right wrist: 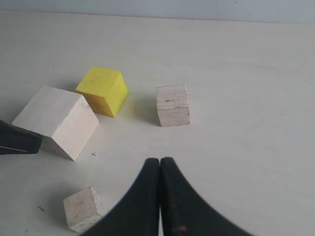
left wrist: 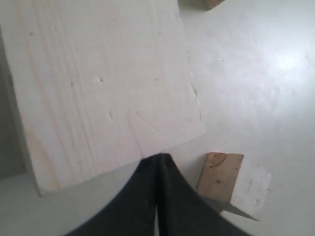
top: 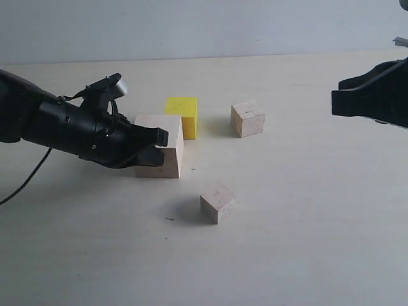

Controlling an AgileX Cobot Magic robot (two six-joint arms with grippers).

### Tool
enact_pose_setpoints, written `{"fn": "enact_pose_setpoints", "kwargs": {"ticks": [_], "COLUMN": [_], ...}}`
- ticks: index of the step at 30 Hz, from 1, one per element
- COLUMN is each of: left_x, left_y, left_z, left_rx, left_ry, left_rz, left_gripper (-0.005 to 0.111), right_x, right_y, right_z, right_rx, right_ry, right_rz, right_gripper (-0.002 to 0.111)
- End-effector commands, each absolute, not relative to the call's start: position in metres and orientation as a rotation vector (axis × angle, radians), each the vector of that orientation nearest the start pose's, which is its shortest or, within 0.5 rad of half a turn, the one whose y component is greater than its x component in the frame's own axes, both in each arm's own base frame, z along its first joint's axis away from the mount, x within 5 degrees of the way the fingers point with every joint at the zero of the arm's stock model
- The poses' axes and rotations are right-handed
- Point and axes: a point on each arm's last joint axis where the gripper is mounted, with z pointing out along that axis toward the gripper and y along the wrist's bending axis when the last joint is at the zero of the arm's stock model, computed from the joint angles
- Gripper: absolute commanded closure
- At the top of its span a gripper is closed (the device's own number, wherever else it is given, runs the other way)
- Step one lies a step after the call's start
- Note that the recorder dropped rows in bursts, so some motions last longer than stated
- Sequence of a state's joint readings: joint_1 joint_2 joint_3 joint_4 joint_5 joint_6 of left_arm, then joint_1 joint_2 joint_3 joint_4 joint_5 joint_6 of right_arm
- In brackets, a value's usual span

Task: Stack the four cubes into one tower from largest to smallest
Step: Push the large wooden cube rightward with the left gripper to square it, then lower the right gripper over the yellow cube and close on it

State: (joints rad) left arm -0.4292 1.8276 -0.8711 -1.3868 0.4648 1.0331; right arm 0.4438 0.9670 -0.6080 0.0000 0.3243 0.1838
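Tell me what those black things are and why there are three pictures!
They are a robot's two arms. One picture looks at the whole table; the other two come from cameras on each wrist. On the table sit one big wooden cube, a yellow cube and two small wooden cubes, none stacked. The left hand is shut, its tip right at the big cube. The right hand is shut too, away from the cubes. Neither holds anything.
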Motion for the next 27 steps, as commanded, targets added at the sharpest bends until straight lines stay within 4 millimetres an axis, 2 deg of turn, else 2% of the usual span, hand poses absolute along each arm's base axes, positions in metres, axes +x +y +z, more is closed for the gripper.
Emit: {"fn": "enact_pose_setpoints", "kwargs": {"ticks": [1,5,7,12,15,16,17,18,21,24,25,27], "left_x": [0.288,0.282,0.278,0.262,0.256,0.251,0.249,0.245,0.234,0.222,0.219,0.216], "left_y": [-0.178,-0.181,-0.18,-0.163,-0.142,-0.126,-0.118,-0.105,-0.094,-0.093,-0.092,-0.091], "left_z": [0.144,0.157,0.172,0.236,0.273,0.288,0.295,0.303,0.314,0.323,0.325,0.325], "left_rx": [0.326,0.378,0.43,0.499,0.448,0.412,0.396,0.353,0.351,0.392,0.406,0.421], "left_ry": [2.581,2.553,2.513,2.35,2.237,2.199,2.19,2.19,2.189,2.177,2.168,2.17], "left_rz": [-0.894,-0.977,-0.993,-0.922,-0.84,-0.791,-0.769,-0.744,-0.728,-0.734,-0.721,-0.695], "left_gripper": [0.107,0.107,0.107,0.107,0.107,0.107,0.107,0.107,0.107,0.107,0.107,0.107], "right_x": [0.177,0.176,0.176,0.178,0.191,0.206,0.215,0.235,0.281,0.338,0.352,0.372], "right_y": [0.085,0.085,0.086,0.087,0.093,0.101,0.105,0.115,0.138,0.166,0.175,0.191], "right_z": [0.282,0.282,0.282,0.287,0.302,0.315,0.321,0.334,0.342,0.328,0.317,0.304], "right_rx": [-0.29,-0.288,-0.263,-0.242,-0.241,-0.242,-0.244,-0.25,-0.272,-0.29,-0.287,-0.248], "right_ry": [2.158,2.159,2.165,2.159,2.14,2.142,2.151,2.167,2.297,2.427,2.479,2.558], "right_rz": [0.359,0.361,0.387,0.413,0.419,0.419,0.418,0.413,0.381,0.35,0.355,0.447], "right_gripper": [0.108,0.108,0.108,0.108,0.108,0.108,0.108,0.108,0.108,0.108,0.106,0.094]}}
